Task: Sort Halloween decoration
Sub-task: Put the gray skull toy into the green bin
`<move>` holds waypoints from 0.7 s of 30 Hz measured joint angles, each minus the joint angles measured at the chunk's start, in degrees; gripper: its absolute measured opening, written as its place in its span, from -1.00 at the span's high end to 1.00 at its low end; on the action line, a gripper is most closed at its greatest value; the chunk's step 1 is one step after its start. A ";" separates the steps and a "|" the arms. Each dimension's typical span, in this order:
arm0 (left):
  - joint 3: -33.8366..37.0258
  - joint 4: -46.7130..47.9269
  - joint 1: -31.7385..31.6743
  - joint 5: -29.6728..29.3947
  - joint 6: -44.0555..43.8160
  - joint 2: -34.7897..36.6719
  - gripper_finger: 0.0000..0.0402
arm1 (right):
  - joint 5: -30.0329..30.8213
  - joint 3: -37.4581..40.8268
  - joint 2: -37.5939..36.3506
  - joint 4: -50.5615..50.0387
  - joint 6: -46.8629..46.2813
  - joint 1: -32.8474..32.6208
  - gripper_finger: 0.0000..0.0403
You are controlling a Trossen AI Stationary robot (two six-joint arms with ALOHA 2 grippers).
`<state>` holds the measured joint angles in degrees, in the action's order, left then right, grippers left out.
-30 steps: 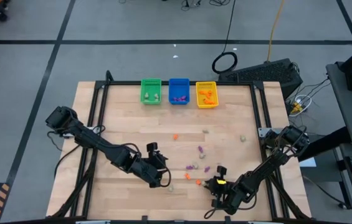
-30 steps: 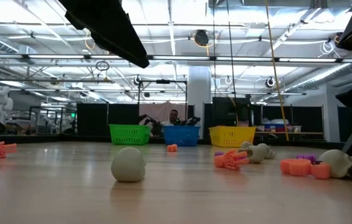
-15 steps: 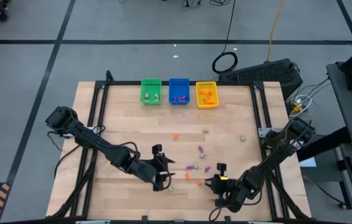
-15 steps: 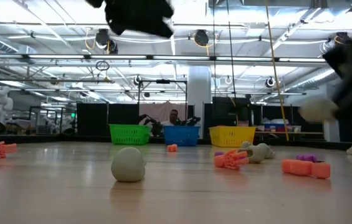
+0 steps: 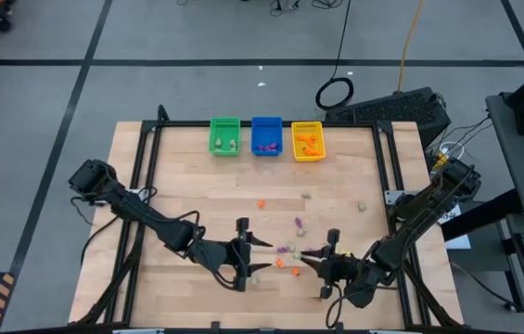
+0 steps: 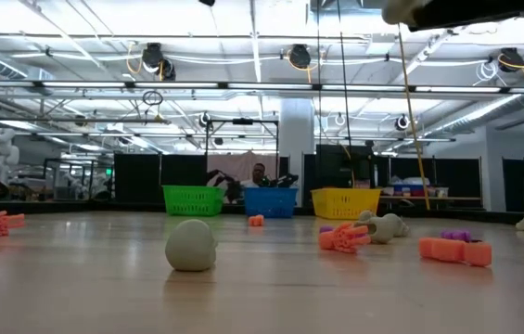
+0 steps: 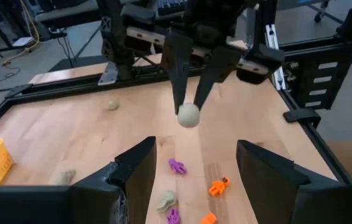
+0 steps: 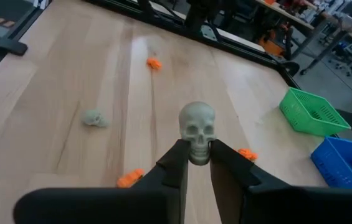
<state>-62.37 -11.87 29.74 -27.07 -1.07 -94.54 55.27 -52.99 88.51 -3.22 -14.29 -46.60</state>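
Note:
My right gripper (image 8: pixel 197 149) is shut on a pale skull (image 8: pixel 197 127), one piece of the Halloween decoration, well above the table's near middle. That skull also shows in the left wrist view (image 7: pixel 188 115) and at the top of the low view (image 6: pixel 401 11). My left gripper (image 7: pixel 197 171) hovers open just left of it (image 5: pixel 260 256), pointing at it with nothing between its fingers. Loose orange (image 5: pixel 280 263), purple (image 5: pixel 299 224) and pale (image 5: pixel 361 206) trinkets lie on the wooden table (image 5: pixel 187 176). My right gripper pinches the skull's lower, jaw end (image 8: pixel 197 154) between its two fingertips; the rounded crown sticks out past them. The fingers come nearly level from the table's right, slanting a little down. The skull is lifted clear of the table.
A green bin (image 5: pixel 225 135), a blue bin (image 5: pixel 266 135) and a yellow bin (image 5: pixel 307 141) stand in a row at the far edge. Black frame rails (image 5: pixel 147 186) run along the table's sides. A person (image 6: pixel 259 173) shows far behind the bins in the low view.
My right gripper has risen from the table with the pale skull, lifting it clear, and has tipped from pointing down to nearly level. My left gripper has risen a little and tipped up toward level, staying open.

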 joint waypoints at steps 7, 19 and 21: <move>0.02 -0.17 -0.30 -0.17 -0.09 -2.69 -0.10 | -0.21 0.00 0.48 -0.12 -3.00 0.19 0.90; 0.00 -19.72 -2.55 0.06 -1.15 -13.18 -0.10 | -0.20 0.00 0.46 -0.13 -4.49 0.19 0.86; 0.00 -21.66 -2.92 0.10 -1.16 -13.71 -0.10 | -0.38 0.00 0.46 -0.14 -4.49 0.19 0.86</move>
<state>-62.37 -33.53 26.82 -26.97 -2.23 -108.26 54.90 -52.99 88.97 -3.36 -18.79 -46.41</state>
